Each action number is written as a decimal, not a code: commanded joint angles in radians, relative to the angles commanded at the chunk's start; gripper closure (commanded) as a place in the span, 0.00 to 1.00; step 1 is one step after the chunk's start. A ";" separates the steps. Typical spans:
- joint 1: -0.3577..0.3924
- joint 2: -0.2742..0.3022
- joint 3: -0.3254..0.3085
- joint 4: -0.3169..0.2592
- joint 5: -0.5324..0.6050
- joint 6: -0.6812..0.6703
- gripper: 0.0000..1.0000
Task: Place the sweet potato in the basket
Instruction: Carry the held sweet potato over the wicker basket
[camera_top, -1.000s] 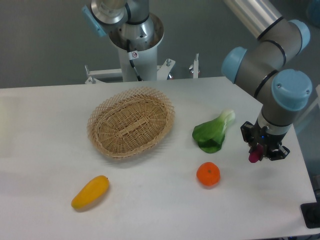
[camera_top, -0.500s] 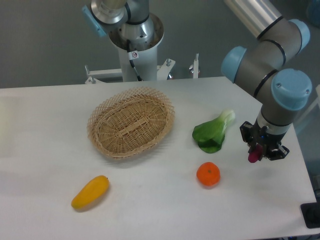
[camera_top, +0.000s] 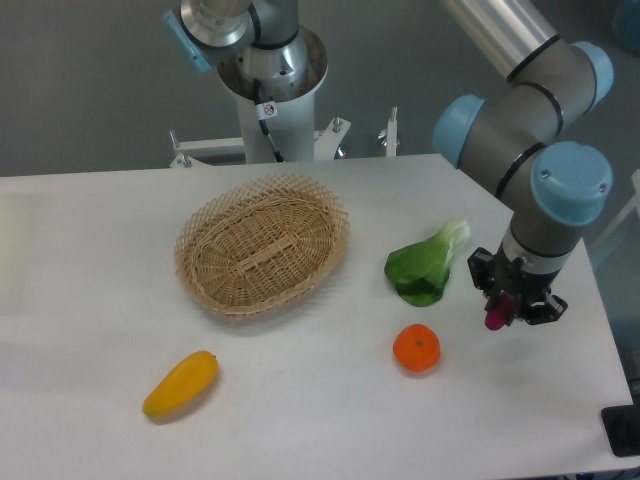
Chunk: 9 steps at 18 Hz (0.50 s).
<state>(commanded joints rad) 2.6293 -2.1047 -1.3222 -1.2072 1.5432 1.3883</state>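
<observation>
Nearest you, the orange (camera_top: 416, 348) lies on the table (camera_top: 300, 400). Beside it, your claw (camera_top: 505, 312) pinches the sweet potato (camera_top: 495, 317) end-down, lifted for carrying. The basket (camera_top: 262, 245) waits farther left, open and unobstructed.

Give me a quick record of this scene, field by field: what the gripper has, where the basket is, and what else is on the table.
gripper: shut on the sweet potato, at the table's right side
basket: empty, left of centre
orange: left of the gripper
bok choy: between basket and gripper
yellow-orange fruit: front left
table: white
</observation>
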 joint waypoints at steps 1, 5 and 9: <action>-0.012 0.003 -0.006 0.000 0.000 -0.002 0.90; -0.058 0.023 -0.044 0.003 0.000 -0.020 0.90; -0.112 0.084 -0.133 0.011 -0.003 -0.023 0.90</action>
<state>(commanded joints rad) 2.5174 -2.0204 -1.4555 -1.1965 1.5401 1.3653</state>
